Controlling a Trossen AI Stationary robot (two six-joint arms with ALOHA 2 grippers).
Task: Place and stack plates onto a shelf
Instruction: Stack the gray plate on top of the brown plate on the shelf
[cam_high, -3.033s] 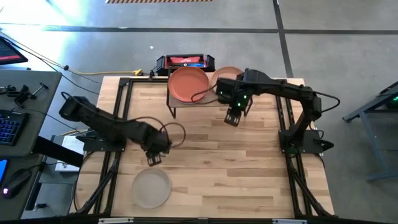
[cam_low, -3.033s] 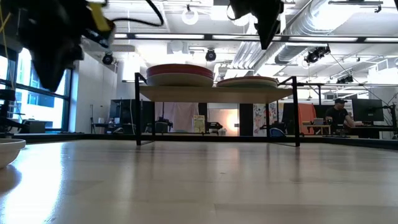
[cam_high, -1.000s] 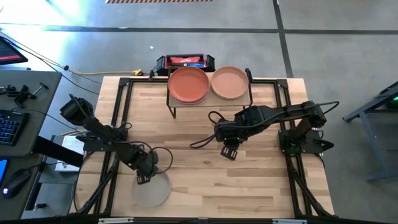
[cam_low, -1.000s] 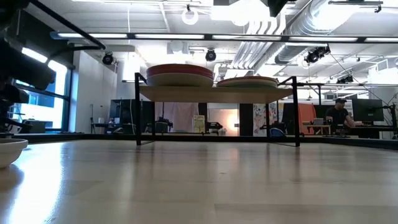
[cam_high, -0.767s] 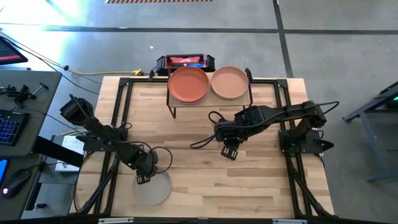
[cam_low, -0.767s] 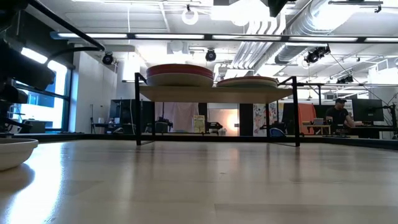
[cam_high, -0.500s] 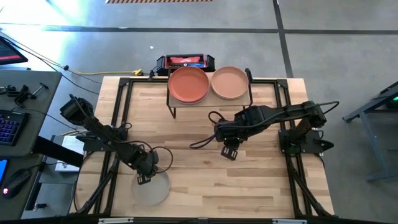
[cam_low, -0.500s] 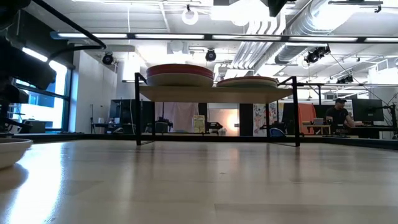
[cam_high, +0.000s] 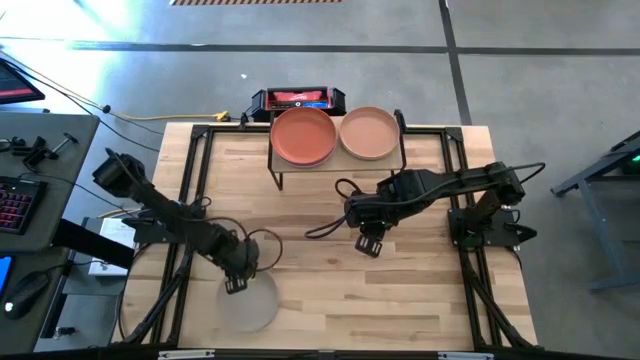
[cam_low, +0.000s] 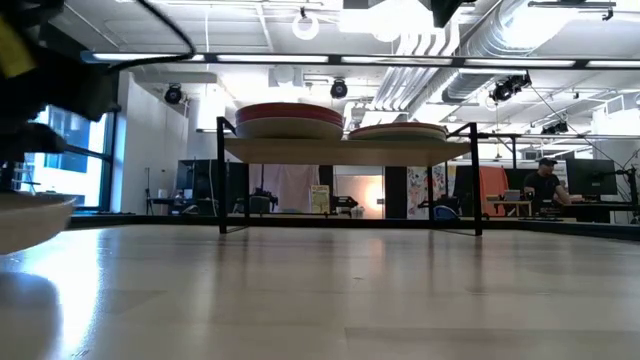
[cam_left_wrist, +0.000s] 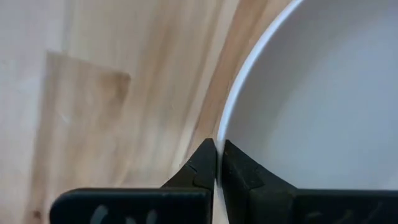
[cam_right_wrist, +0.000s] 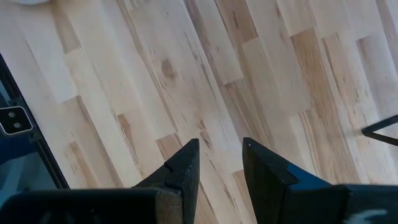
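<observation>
An off-white plate (cam_high: 252, 306) hangs just above the table near its front left, with my left gripper (cam_high: 237, 283) shut on its rim. The low view shows the plate (cam_low: 30, 215) at the picture's left edge. The shelf (cam_low: 345, 150) stands at the table's far edge. On it lie a terracotta plate (cam_high: 303, 136) and a peach plate (cam_high: 370, 133), each on top of a small stack. My right gripper (cam_high: 369, 243) hovers open over the middle of the table, with only bare wood between its fingers (cam_right_wrist: 186, 165). My left gripper pinches the plate's rim (cam_left_wrist: 219, 134) on its far left side. One finger (cam_left_wrist: 239, 168) is inside the plate and the other (cam_left_wrist: 199, 168) outside. The fingers come from above, pointing down. The plate is lifted clear of the table, its shadow below it.
A red-and-black box (cam_high: 297, 98) sits behind the shelf. Black frame rails (cam_high: 190, 190) run along the table's left and right sides. The wood between the two arms and in front of the shelf is bare. A person (cam_low: 545, 180) sits far off in the room.
My left gripper has taken hold of the off-white plate's rim and gone up a little. The plate, which lay on the table, now hangs clear of it and has shifted slightly toward the table's right.
</observation>
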